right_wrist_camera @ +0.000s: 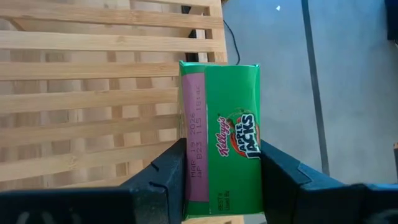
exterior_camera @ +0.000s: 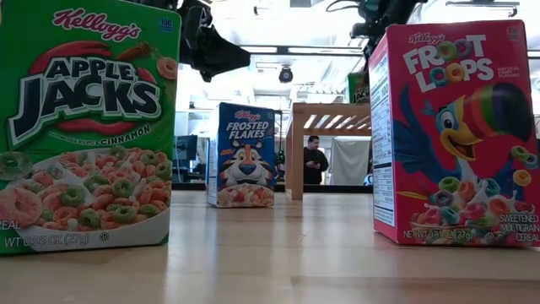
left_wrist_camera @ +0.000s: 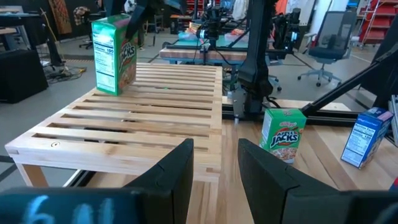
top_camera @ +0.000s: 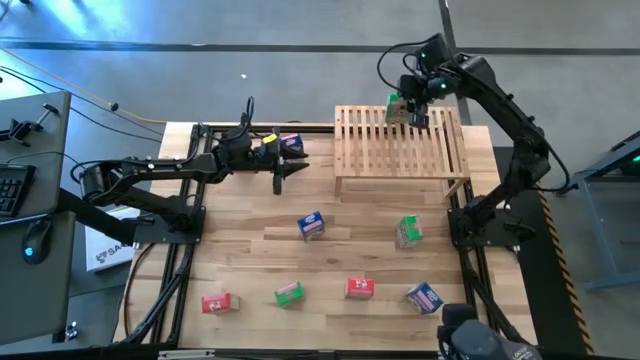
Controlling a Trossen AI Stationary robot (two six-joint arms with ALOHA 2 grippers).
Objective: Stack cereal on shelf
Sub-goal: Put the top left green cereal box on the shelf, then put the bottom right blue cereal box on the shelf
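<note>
Plank desk (top_camera: 250, 250), seven boxes scattered near. Right claw (top_camera: 408, 108) grips green box (top_camera: 397, 108) over shelf (top_camera: 400, 150) far edge. Left claw (top_camera: 285, 172) narrow, empty. Person (exterior_camera: 315, 160) in room behind.

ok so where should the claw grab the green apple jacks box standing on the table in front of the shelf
Probably from above, closing on its broad front and back near the top. The green box stands upright and alone on the table, so its top is free and its thin depth suits the fingers. The open left claw is empty.
</note>
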